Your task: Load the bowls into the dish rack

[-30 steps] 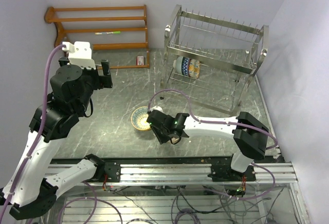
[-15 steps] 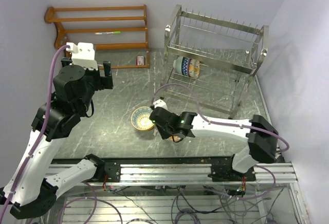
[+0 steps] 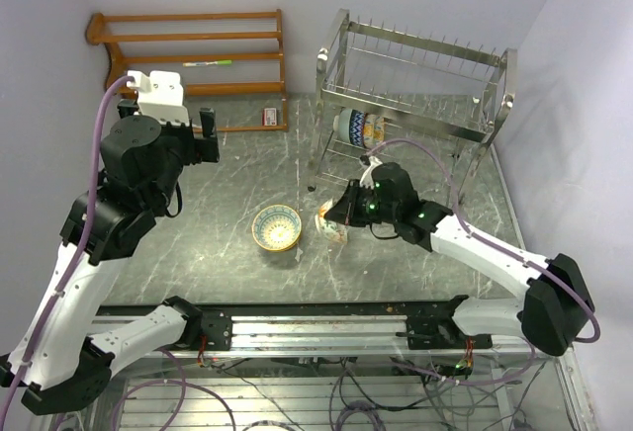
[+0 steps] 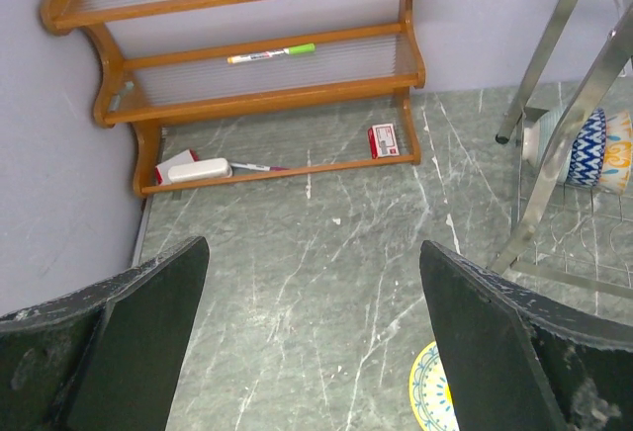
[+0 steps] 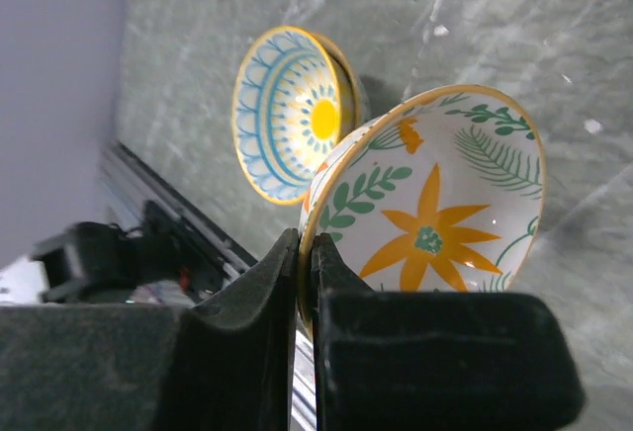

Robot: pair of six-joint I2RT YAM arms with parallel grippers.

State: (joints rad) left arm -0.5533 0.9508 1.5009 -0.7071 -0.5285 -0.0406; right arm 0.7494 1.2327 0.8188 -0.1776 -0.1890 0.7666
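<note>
My right gripper (image 3: 339, 215) is shut on the rim of the cream bowl with orange leaves (image 5: 435, 218), held tilted above the table; it also shows in the top view (image 3: 331, 224). The yellow-teal bowl (image 3: 276, 227) sits on the table to its left and shows in the right wrist view (image 5: 287, 115) and at the bottom edge of the left wrist view (image 4: 427, 389). A blue bowl (image 3: 360, 129) and an orange-yellow one stand on edge in the lower tier of the silver dish rack (image 3: 415, 95), seen too in the left wrist view (image 4: 596, 149). My left gripper (image 4: 312, 332) is open and empty, high over the table's left.
A brown wooden slatted shelf (image 3: 188, 55) stands at the back left with a green marker (image 4: 272, 53) on it, and a small red box (image 3: 269, 117) beside its foot. Walls close in on the left, back and right.
My right gripper has lifted the orange-leaf bowl off the table and moved it back, toward the dish rack. The left arm has barely moved.
</note>
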